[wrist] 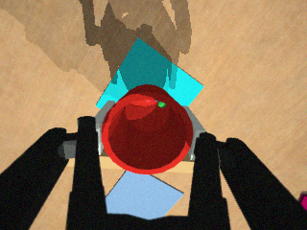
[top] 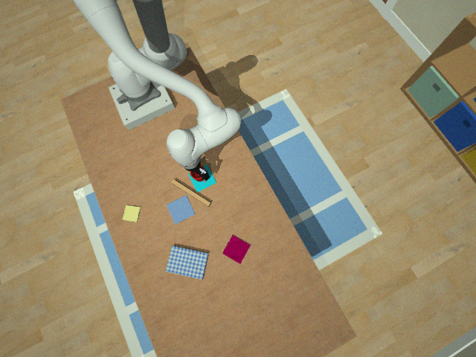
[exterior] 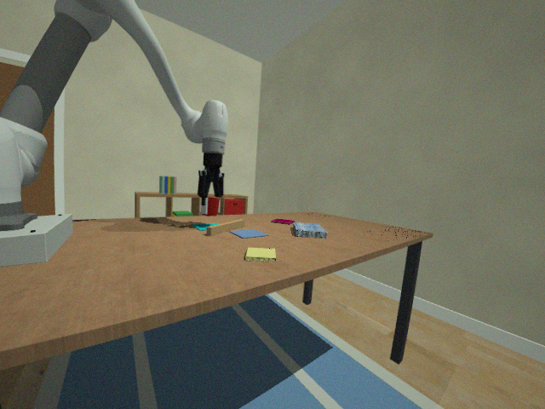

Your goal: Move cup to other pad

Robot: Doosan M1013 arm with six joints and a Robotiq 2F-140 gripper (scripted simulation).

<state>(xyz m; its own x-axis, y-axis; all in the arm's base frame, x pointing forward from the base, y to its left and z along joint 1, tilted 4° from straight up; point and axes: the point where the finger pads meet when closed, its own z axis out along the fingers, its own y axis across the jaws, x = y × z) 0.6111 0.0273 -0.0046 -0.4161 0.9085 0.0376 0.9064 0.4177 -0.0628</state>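
Note:
My gripper (top: 199, 173) is shut on a red cup (top: 197, 175) and holds it in the air over the near edge of the cyan pad (top: 203, 181). In the wrist view the cup (wrist: 146, 129) sits between the black fingers, with the cyan pad (wrist: 149, 72) beyond it and the light-blue pad (wrist: 144, 194) below. One green marble (wrist: 161, 103) shows at the cup's far inner wall; I cannot see other marbles. The wooden rail (top: 191, 192) lies between the two pads. From the side, the cup (exterior: 213, 205) hangs clear above the table.
A yellow pad (top: 131, 213), a checkered block (top: 187, 262) and a magenta pad (top: 236, 248) lie further along the table. The light-blue pad (top: 180, 209) lies just past the rail. The robot base (top: 140, 103) stands at the table's far end.

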